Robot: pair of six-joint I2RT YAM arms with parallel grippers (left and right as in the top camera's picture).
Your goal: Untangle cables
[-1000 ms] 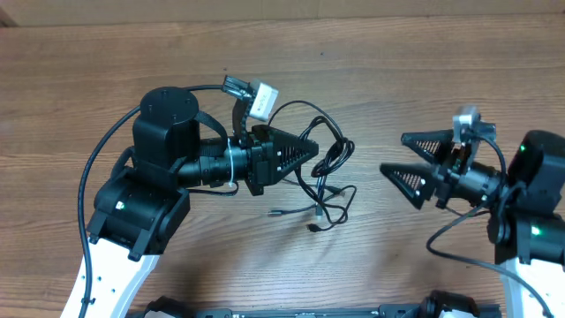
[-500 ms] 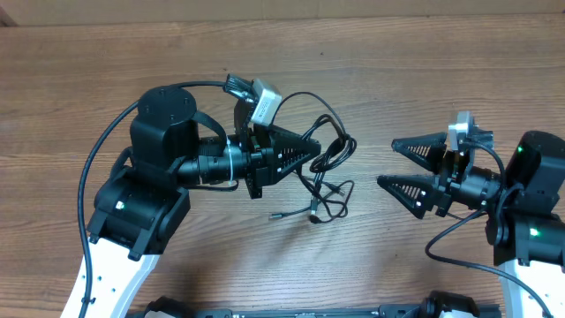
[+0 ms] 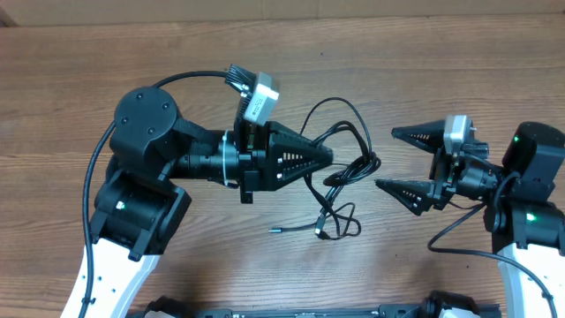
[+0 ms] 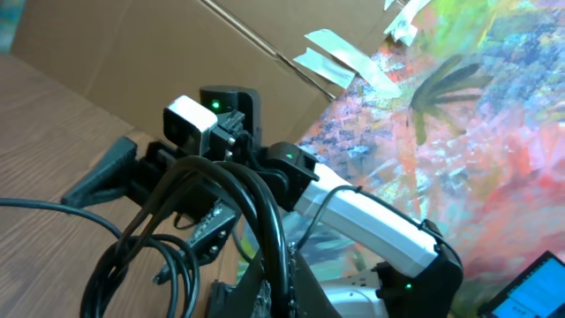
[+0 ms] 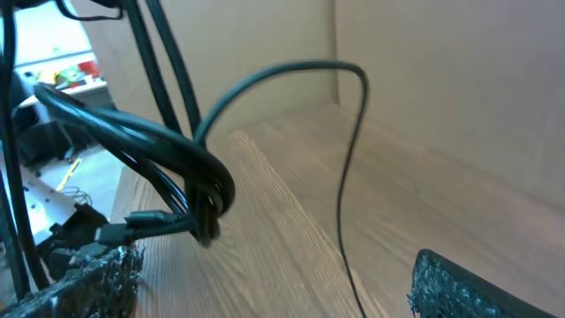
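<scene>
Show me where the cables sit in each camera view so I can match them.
Overhead: cables at centre, pinched at the left gripper tip, facing the open right gripper.
Left wrist: cables lower centre, looping in the foreground.
Right wrist: cables left of centre, a thick bundle.
Shared landmark: the wooden table, in all three views.

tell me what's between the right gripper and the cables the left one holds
Only bare table. In the overhead view, the looped end of the cables, pinched in the left gripper, stops just short of the open right gripper.
</scene>
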